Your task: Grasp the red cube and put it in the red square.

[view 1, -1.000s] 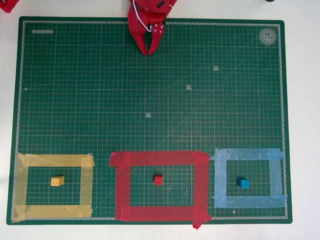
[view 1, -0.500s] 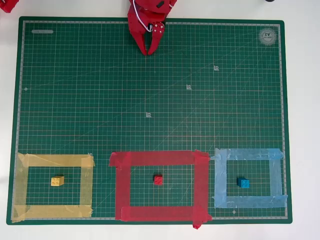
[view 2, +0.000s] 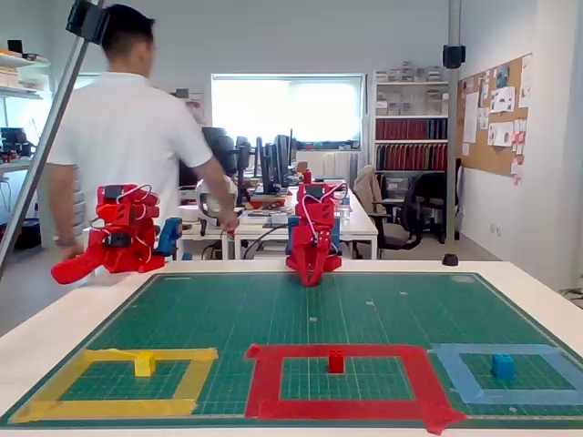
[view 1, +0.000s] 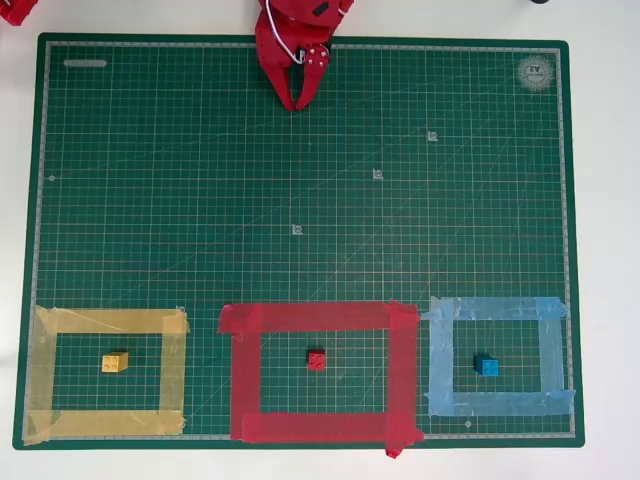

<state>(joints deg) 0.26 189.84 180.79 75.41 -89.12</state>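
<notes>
Three tape outlines, each with one block inside.

We see the red cube (view 1: 316, 359) resting near the middle of the red square (view 1: 245, 370), the yellow block (view 1: 114, 362) inside the yellow outline (view 1: 172, 370), and the blue cube (view 1: 487, 366) inside the light blue outline (view 1: 552, 355). The end effector (view 1: 297, 104) hangs at the far edge of the green mat (view 1: 300, 180), well apart from the cube, fingertips together, holding nothing.

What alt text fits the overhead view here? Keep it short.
Overhead view of a green cutting mat with three tape outlines along its bottom edge: the red cube sits inside the red square, a yellow block inside the yellow outline, a blue cube inside the light blue outline. The red gripper is shut at the top edge, far from all three.
</notes>
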